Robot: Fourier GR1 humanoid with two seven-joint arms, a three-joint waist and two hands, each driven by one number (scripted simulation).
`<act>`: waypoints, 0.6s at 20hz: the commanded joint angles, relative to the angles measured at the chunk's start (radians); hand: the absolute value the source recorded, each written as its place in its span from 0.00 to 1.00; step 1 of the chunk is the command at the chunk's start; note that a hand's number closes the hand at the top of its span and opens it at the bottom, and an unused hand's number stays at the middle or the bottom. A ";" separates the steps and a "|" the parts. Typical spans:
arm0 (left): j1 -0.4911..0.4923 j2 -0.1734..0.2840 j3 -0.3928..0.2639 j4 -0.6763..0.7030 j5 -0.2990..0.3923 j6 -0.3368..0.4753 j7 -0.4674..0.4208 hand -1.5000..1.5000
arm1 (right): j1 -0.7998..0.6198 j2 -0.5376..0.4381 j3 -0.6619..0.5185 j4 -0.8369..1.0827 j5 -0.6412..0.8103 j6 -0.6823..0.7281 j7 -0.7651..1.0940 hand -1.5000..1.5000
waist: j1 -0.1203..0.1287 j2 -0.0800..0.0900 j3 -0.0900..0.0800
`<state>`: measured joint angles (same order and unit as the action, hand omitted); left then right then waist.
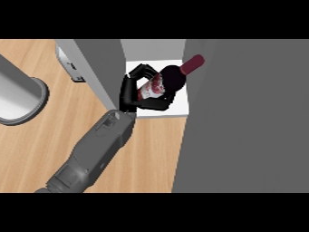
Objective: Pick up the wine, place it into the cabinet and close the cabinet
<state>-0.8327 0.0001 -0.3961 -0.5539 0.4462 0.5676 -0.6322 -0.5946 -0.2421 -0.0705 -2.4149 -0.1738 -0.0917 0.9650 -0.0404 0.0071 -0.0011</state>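
Note:
The wine bottle (166, 79), dark with a red cap and a red-and-white label, lies tilted inside the open cabinet on its white shelf (176, 108), neck pointing up and to the right. My left hand (131, 90) is shut on the bottle's body, fingers curled over its top and lower side. Its grey forearm (96, 149) comes in from the lower left. A wide grey cabinet panel (250, 118) fills the right side of the view. My right hand does not show.
The cabinet's grey left wall (100, 68) stands just left of my hand, with a small metal fitting (72, 68) beside it. A large grey cylinder with a flared base (13, 97) stands at the left on the wooden counter (43, 136).

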 commanded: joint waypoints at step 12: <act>-0.179 0.000 0.156 0.295 0.152 -0.113 -0.119 1.00 | -0.041 0.006 0.013 -0.039 -0.059 -0.018 0.055 0.00 | -0.018 0.008 -0.001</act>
<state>-0.9487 0.0001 -0.2733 -0.3384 0.5849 0.4646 -0.7453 -0.6155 -0.2327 -0.0545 -2.4108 -0.1833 -0.0968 0.9715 -0.0544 0.0131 -0.0013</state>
